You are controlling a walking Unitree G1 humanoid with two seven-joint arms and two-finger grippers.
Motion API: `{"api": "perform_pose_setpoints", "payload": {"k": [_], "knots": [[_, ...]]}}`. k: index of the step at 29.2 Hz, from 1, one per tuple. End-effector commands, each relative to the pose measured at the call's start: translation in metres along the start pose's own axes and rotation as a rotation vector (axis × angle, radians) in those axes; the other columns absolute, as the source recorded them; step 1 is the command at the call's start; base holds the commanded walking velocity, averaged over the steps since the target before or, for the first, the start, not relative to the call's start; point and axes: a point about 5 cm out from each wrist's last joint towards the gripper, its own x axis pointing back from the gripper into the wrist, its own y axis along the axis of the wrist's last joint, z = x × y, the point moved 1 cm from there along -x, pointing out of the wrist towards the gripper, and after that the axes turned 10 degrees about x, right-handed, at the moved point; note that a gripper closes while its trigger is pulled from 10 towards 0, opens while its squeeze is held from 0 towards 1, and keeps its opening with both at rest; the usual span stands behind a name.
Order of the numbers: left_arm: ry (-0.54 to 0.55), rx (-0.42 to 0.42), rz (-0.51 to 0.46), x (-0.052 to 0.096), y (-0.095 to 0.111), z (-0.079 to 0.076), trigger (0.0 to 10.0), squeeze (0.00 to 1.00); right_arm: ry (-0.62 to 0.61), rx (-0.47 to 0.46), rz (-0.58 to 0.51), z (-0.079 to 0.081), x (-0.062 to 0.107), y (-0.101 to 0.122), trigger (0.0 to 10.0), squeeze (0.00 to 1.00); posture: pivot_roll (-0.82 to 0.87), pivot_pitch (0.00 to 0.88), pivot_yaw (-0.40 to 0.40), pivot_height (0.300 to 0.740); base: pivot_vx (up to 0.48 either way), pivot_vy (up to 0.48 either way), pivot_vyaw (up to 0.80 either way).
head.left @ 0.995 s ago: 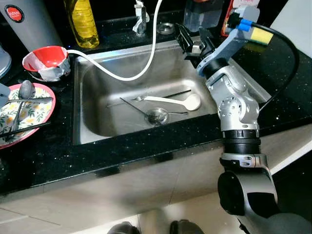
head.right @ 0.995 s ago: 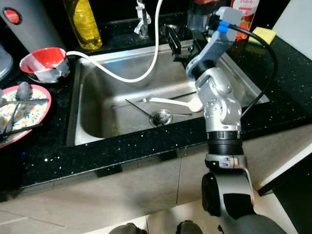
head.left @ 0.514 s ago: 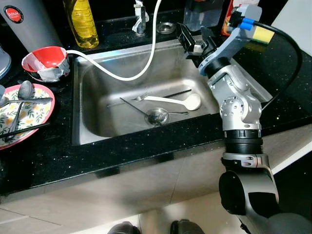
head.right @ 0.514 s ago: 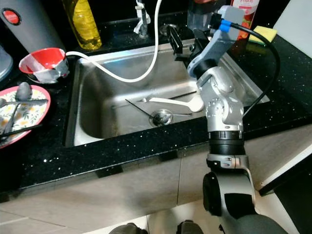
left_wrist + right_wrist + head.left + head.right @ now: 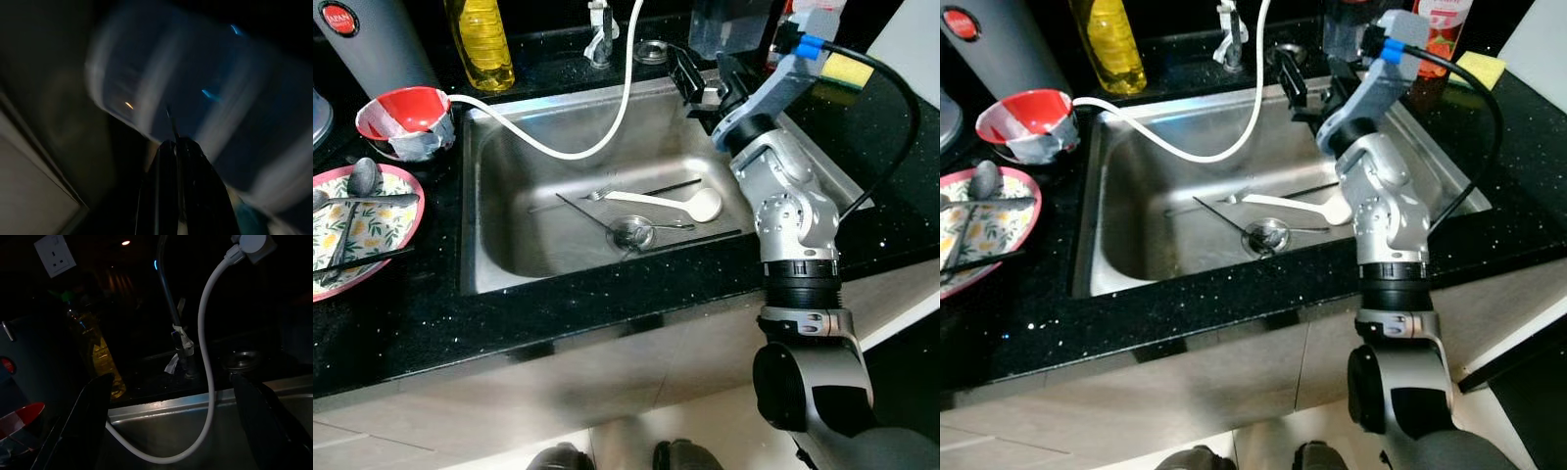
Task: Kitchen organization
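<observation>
A black counter (image 5: 401, 323) runs across the view, with a steel sink (image 5: 499, 206) set into it. The right arm (image 5: 783, 196) reaches up from the near edge over the sink's right side, and the right gripper (image 5: 705, 83) hangs above the sink's back right corner with its fingers spread wide and nothing between them. In the left wrist view the left gripper (image 5: 177, 147) is dark and blurred, its two fingers pressed together on something thin and pointed that sticks out past their tips.

A white hose (image 5: 607, 137) loops from the tap (image 5: 599, 29) down over the basin to a red bowl (image 5: 406, 117) on the counter left of the sink. Nearer on that side sits a floral plate (image 5: 372, 220) carrying a spoon (image 5: 362, 181) and chopsticks (image 5: 367, 259).

On the sink floor lie a white ladle (image 5: 675, 202), a fork (image 5: 607, 194) just beside its handle, dark chopsticks and a thin utensil across the drain (image 5: 631, 233).

Behind the sink stands an oil bottle (image 5: 481, 44). A yellow sponge (image 5: 847, 69) rests on the counter at the right.
</observation>
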Motion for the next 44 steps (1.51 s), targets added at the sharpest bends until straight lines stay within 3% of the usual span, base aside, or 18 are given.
{"api": "perform_pose_setpoints", "payload": {"k": [1,3,6,8,9,13,15,19,22,23,24,25,29,32,33,34,40,44], "knots": [[0.059,-0.01,-0.094,-0.006,0.015,0.017,10.0,0.0,0.01,-0.007,-0.009,0.003,-0.001,0.002,10.0,0.0,0.15,0.089,0.059,0.74,0.0,0.0,0.0],[-0.074,0.291,-0.193,0.003,0.055,0.003,10.0,0.0,0.003,-0.005,-0.014,0.001,-0.001,0.003,10.0,0.0,0.15,0.078,0.061,0.74,0.0,0.0,0.0],[-0.131,0.398,-0.234,0.007,0.07,-0.002,10.0,0.0,0.001,-0.004,-0.015,0.001,-0.001,0.003,10.0,0.0,0.15,0.078,0.061,0.74,0.0,0.0,0.0],[-0.328,0.665,-0.317,0.024,0.11,-0.018,10.0,0.0,-0.003,-0.002,-0.018,-0.001,-0.002,0.003,10.0,0.0,0.15,0.076,0.06,0.74,0.0,0.0,0.0],[-0.328,0.665,-0.317,0.024,0.11,-0.018,10.0,0.0,-0.003,-0.002,-0.018,-0.001,-0.002,0.003,10.0,0.0,0.15,0.076,0.06,0.74,0.0,0.0,0.0],[-0.544,0.976,-0.372,0.053,0.155,-0.031,10.0,0.0,-0.006,-0.002,-0.019,-0.001,-0.002,0.003,10.0,0.0,0.15,0.07,0.061,0.74,0.0,0.0,0.0],[-0.718,1.226,-0.374,0.084,0.186,-0.039,10.0,0.0,-0.01,-0.002,-0.021,-0.002,-0.002,0.003,10.0,0.0,0.15,0.052,0.061,0.74,0.0,0.0,0.0],[-0.892,1.385,-0.353,0.114,0.2,-0.047,10.0,0.0,-0.015,-0.004,-0.024,-0.002,-0.003,0.003,10.0,0.0,0.15,0.055,0.059,0.74,0.0,0.0,0.0],[-0.929,1.394,-0.287,0.118,0.194,-0.056,10.0,0.0,-0.014,-0.004,-0.025,-0.001,-0.003,0.003,10.0,0.0,0.15,0.056,0.06,0.74,0.0,0.0,0.0],[-0.935,1.363,-0.163,0.119,0.179,-0.073,10.0,0.16,-0.013,-0.005,-0.024,-0.001,-0.003,0.002,10.0,0.0,0.15,0.05,0.06,0.74,0.0,0.0,0.0],[-0.935,1.363,-0.163,0.119,0.179,-0.073,10.0,0.16,-0.013,-0.005,-0.024,-0.001,-0.003,0.002,10.0,0.0,0.15,0.05,0.06,0.74,0.0,0.0,0.0],[-0.905,1.288,-0.02,0.118,0.159,-0.091,10.0,1.0,-0.015,-0.01,-0.019,0.0,-0.002,0.0,10.0,0.0,0.16,0.053,0.05,0.74,0.0,0.0,0.0],[-0.852,1.092,0.071,0.122,0.13,-0.108,10.0,1.0,-0.008,-0.016,-0.008,0.002,-0.002,-0.003,10.0,0.0,0.16,0.059,0.039,0.74,0.0,0.0,0.0],[-0.842,1.08,0.073,0.123,0.126,-0.103,10.0,1.0,0.004,-0.016,-0.008,0.004,-0.004,-0.003,10.0,0.0,0.16,0.059,0.052,0.74,0.0,0.0,0.0],[-0.833,1.078,0.06,0.119,0.127,-0.1,10.0,0.35,0.005,-0.016,-0.012,0.005,-0.004,-0.002,10.0,0.0,0.16,0.059,0.051,0.74,0.0,0.0,0.0],[-0.807,1.039,0.035,0.112,0.125,-0.096,10.0,0.0,-0.001,-0.02,-0.014,0.004,-0.004,-0.002,10.0,0.0,0.16,0.061,0.047,0.74,0.0,0.0,0.0],[-0.68,0.741,0.005,0.069,0.098,-0.088,10.0,0.0,0.013,-0.033,0.004,0.009,-0.004,-0.008,10.0,0.0,0.18,0.054,0.031,0.74,0.0,0.0,0.0],[-0.711,0.729,0.013,0.062,0.095,-0.09,10.0,0.0,0.021,-0.032,0.002,0.01,-0.005,-0.008,10.0,0.0,0.18,0.051,0.038,0.74,0.0,0.0,0.0]]}}
